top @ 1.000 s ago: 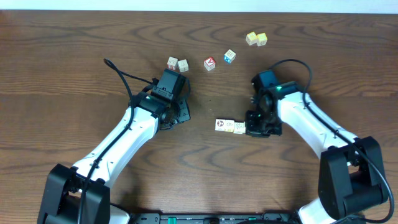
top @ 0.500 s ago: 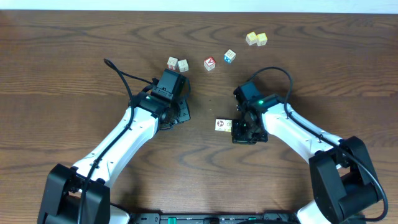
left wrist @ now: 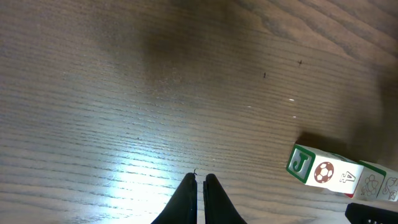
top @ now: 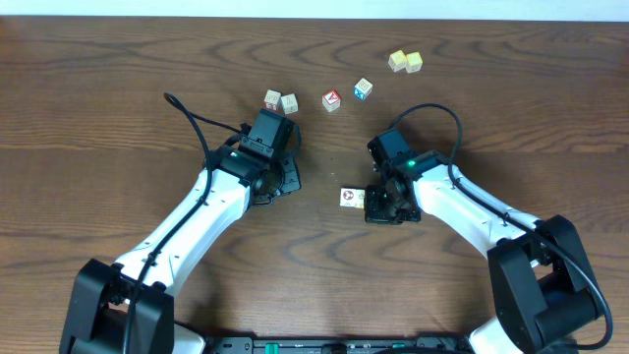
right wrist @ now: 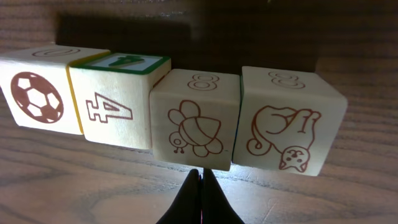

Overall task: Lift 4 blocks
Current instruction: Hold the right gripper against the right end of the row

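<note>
The 4 blocks (right wrist: 196,118) lie side by side in a row on the table, showing a football, a 4, a bee and a cat. In the overhead view only the leftmost block (top: 350,198) and most of the second show, because my right gripper (top: 383,206) covers the others. In the right wrist view my right gripper (right wrist: 202,177) is shut, holding nothing, with its tips right at the lower edge of the bee block. My left gripper (left wrist: 200,182) is shut and empty above bare wood, well left of the row's end (left wrist: 323,174). In the overhead view the left gripper (top: 283,181) sits left of the row.
At the back of the table are a red-faced cube (top: 331,99), a blue-faced cube (top: 363,89), two pale yellow cubes (top: 404,61) and a pair of pale cubes (top: 280,101). A black cable loops from each arm.
My right gripper has slid left from the right end of the row to sit over most of it. The left arm has stayed still.
</note>
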`<state>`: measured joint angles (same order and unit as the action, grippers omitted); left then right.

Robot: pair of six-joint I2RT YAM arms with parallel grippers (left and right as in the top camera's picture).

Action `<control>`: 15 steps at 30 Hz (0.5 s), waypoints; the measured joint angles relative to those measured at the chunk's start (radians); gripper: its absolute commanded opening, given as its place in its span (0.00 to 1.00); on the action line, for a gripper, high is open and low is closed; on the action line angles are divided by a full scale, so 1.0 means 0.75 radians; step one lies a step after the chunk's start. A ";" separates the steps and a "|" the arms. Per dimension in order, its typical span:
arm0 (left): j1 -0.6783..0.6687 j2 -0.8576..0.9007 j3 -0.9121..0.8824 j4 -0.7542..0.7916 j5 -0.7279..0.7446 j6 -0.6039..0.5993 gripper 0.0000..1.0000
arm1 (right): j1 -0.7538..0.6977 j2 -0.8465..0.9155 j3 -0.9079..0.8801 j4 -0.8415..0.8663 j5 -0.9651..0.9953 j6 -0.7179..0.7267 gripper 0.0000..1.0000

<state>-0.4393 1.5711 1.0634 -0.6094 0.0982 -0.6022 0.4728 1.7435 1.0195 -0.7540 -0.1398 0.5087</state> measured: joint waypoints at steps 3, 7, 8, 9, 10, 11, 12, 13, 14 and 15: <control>0.000 0.000 0.000 0.000 0.000 0.000 0.07 | 0.000 0.000 0.000 0.001 0.003 0.000 0.01; 0.000 0.000 0.000 0.000 0.000 0.000 0.07 | 0.000 0.000 0.000 0.006 0.011 0.000 0.01; 0.000 0.000 0.000 0.000 0.000 0.000 0.08 | 0.000 0.000 0.000 0.009 0.013 0.000 0.01; 0.000 0.000 0.000 0.000 0.000 0.000 0.07 | 0.000 0.000 0.000 0.011 0.014 0.000 0.01; 0.000 0.000 0.000 0.000 0.000 0.000 0.07 | 0.000 0.000 0.000 0.012 0.017 0.000 0.01; 0.000 0.000 0.000 0.000 0.000 0.000 0.07 | 0.000 0.000 0.000 0.013 0.018 0.000 0.01; 0.000 0.000 0.000 0.000 0.000 0.000 0.07 | 0.000 0.000 0.000 0.015 0.021 0.000 0.01; 0.000 0.000 0.000 0.000 0.000 0.000 0.07 | 0.000 0.000 0.000 0.016 0.023 0.000 0.01; 0.000 0.000 0.000 0.000 0.000 0.000 0.08 | 0.000 0.000 0.000 0.016 0.024 0.000 0.01; 0.000 0.000 0.000 0.000 0.000 0.000 0.07 | 0.000 0.000 0.000 0.017 0.026 0.000 0.01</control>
<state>-0.4393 1.5711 1.0634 -0.6094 0.0982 -0.6022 0.4728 1.7435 1.0195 -0.7410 -0.1200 0.5087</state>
